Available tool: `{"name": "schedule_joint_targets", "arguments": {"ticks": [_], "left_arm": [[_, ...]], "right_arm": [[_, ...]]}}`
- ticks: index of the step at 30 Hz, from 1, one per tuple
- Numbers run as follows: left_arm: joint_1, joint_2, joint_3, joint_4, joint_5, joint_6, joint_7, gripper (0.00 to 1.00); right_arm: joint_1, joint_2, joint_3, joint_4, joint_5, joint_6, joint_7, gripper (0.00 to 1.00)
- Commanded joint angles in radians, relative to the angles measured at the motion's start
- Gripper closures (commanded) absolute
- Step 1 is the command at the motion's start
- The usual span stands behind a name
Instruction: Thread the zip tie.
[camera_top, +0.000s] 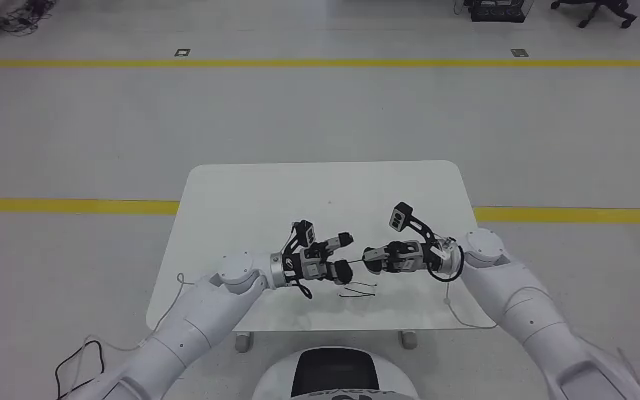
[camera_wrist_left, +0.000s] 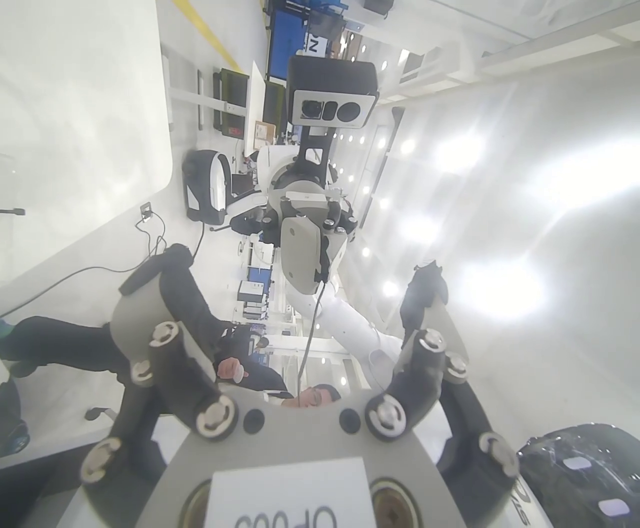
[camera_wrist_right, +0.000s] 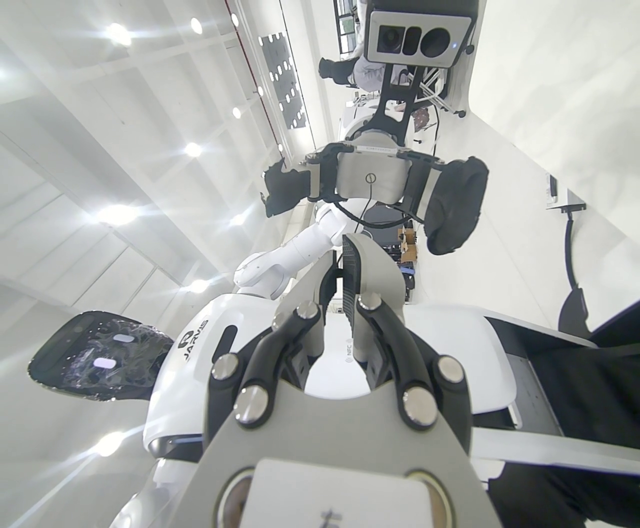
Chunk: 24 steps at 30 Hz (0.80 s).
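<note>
Over the near half of the white table (camera_top: 250, 200), the two arms meet tip to tip above the surface. At left, the left gripper (camera_top: 343, 256) points toward the right with its claw released. In its wrist view the two dark fingers (camera_wrist_left: 165, 285) stand spread far apart, and the right wrist view shows the same wide spread from the front. Between the grippers, the zip tie (camera_wrist_left: 310, 330) appears as a thin dark strand. It leaves the tip of the opposite gripper and runs into the open space between the left fingers, toward the palm; whether its end touches the palm cannot be told. At right, the right gripper (camera_wrist_right: 346, 260) faces the left one, its claw clenched on the zip tie, the ribbed pads pressed close together. In the top view the strand bridges the short gap between the two grippers, held clear of the table.
</note>
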Motion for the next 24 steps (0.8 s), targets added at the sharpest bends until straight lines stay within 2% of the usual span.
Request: {"name": "schedule_joint_targets", "arguments": {"ticks": [1, 4, 9, 15, 24], "left_arm": [[0.000, 0.000, 0.000, 0.000, 0.000, 0.000, -0.002, 0.09], [0.000, -0.001, 0.002, 0.001, 0.000, -0.001, -0.004, 0.13], [-0.001, -0.001, 0.003, 0.003, -0.001, 0.001, -0.006, 0.12], [-0.002, -0.002, 0.005, 0.005, -0.002, 0.002, -0.010, 0.17], [-0.003, -0.003, 0.006, 0.010, -0.004, 0.003, -0.013, 0.17]], "right_arm": [[0.000, -0.002, 0.001, 0.001, 0.000, -0.001, 0.000, 1.00], [-0.002, -0.004, 0.002, 0.004, 0.003, -0.005, 0.000, 1.00], [-0.002, -0.007, 0.004, 0.006, 0.004, -0.007, 0.000, 1.00], [-0.004, -0.010, 0.006, 0.008, 0.003, -0.008, 0.000, 1.00], [-0.007, -0.012, 0.012, 0.007, 0.005, -0.013, 0.000, 1.00]]}}
